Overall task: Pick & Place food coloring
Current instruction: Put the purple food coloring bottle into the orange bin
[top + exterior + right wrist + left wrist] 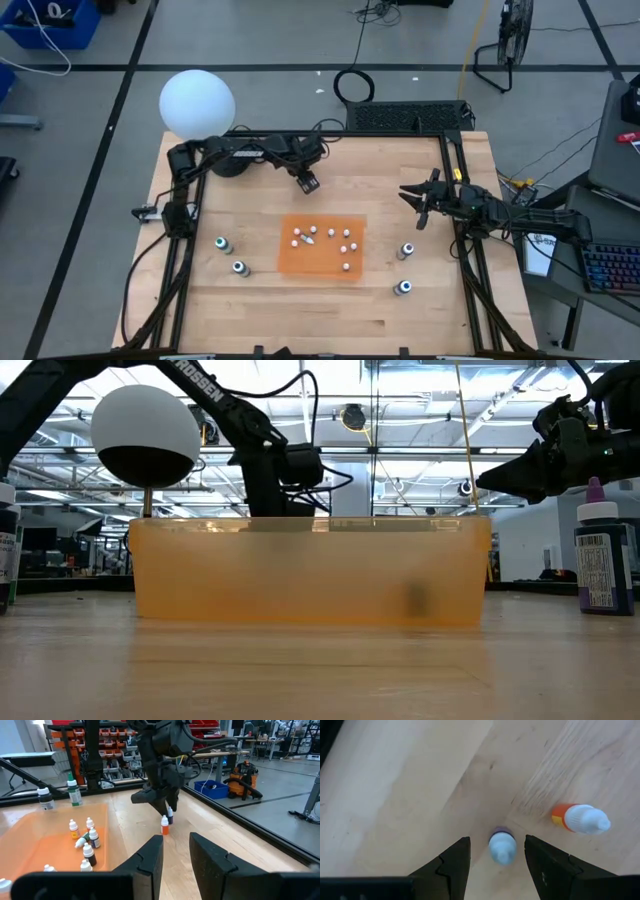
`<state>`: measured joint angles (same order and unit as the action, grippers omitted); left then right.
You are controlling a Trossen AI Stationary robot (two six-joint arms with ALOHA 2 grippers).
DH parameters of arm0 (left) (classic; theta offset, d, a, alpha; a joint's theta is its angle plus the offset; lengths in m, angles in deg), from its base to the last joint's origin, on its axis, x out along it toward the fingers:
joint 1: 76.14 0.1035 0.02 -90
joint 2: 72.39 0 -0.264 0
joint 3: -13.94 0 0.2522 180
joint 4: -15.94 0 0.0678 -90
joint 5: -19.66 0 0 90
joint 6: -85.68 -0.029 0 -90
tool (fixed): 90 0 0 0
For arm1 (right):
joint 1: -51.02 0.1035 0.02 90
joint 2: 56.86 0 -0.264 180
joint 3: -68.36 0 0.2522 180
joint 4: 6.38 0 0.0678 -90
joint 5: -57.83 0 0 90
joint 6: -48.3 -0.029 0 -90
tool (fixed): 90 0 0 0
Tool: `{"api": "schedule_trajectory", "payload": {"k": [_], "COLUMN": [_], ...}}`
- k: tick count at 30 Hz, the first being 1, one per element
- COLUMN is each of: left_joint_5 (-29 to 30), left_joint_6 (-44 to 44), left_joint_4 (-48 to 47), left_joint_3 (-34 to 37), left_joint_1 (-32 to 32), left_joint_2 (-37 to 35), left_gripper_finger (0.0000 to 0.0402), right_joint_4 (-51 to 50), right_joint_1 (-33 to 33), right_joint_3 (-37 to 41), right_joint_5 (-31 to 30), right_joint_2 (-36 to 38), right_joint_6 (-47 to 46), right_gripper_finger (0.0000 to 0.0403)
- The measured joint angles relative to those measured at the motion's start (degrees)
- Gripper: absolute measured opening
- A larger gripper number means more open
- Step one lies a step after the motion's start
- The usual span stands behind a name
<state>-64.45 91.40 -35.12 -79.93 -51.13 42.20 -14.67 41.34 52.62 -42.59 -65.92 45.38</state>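
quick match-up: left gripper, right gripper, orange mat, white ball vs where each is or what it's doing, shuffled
1 left gripper
2 right gripper
3 orange mat
4 white ball

a far left corner of the table
b fingers open astride a small bottle
c mid-table, tiny bottles on it
d open, empty, right of the mat

Pairs: 1-b, 2-d, 3-c, 4-a

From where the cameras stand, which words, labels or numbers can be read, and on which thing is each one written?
"ROSSEN": white letters on the dark left arm in the low view; the start of the word is cut off.
Printed label on the purple-capped bottle at the right of the low view: too small to read.
Labels on the small bottles on the orange mat: too small to read.
No other text can be read.
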Motion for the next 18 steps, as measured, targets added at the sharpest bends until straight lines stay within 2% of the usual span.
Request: {"api": "schedule_trajectory", "payload": {"k": [18], "left_joint_5": [-0.13], "left_joint_6": [-1.54], "left_joint_4": [-0.03], "left_joint_3": [0.00], "left_joint_1": [0.00], "left_joint_2": [-0.01], "left_gripper_finger": [0.0191], "right_joint_4": [-0.01], "right_joint_1": [0.00], "right_joint_3": [0.02], "right_joint_5": [0.00], "right_joint_2": [-0.02], "right_joint_6": [-0.01], "right_gripper_finger": [0.0084]}}
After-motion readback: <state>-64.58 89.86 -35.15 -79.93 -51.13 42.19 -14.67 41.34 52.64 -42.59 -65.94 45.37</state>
